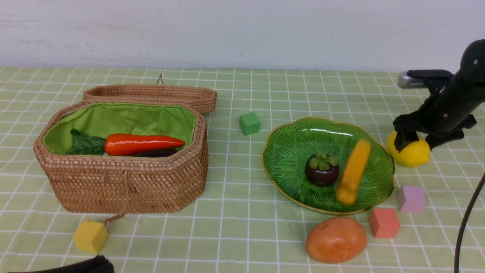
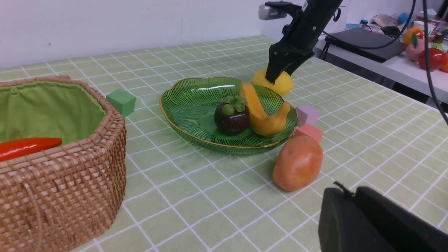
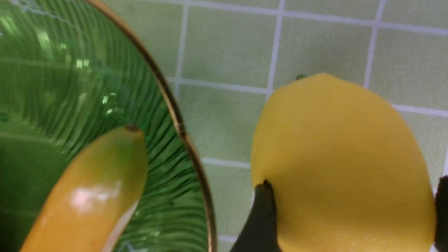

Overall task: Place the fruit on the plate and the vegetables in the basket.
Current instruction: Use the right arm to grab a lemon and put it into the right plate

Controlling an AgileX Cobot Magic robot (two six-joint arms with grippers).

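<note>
The robot's right hand (image 1: 416,146) stands over the lemon (image 1: 411,155) on the bench (image 1: 235,212), fingers spread open on either side of the fruit. Just beside the hand, the green plate (image 1: 288,148) holds the banana (image 1: 353,172) and mangosteen (image 1: 322,170). The potato (image 1: 336,239) lies in front of the plate. The basket (image 1: 125,182), well apart, carries the red pepper and eggplant (image 1: 159,153). The left hand (image 2: 350,190) is closed and empty.

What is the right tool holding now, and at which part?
The right tool has a finger on each side of the lemon, at its middle; the lemon rests on the tablecloth. Whether the fingers already clamp it cannot be told.
</note>
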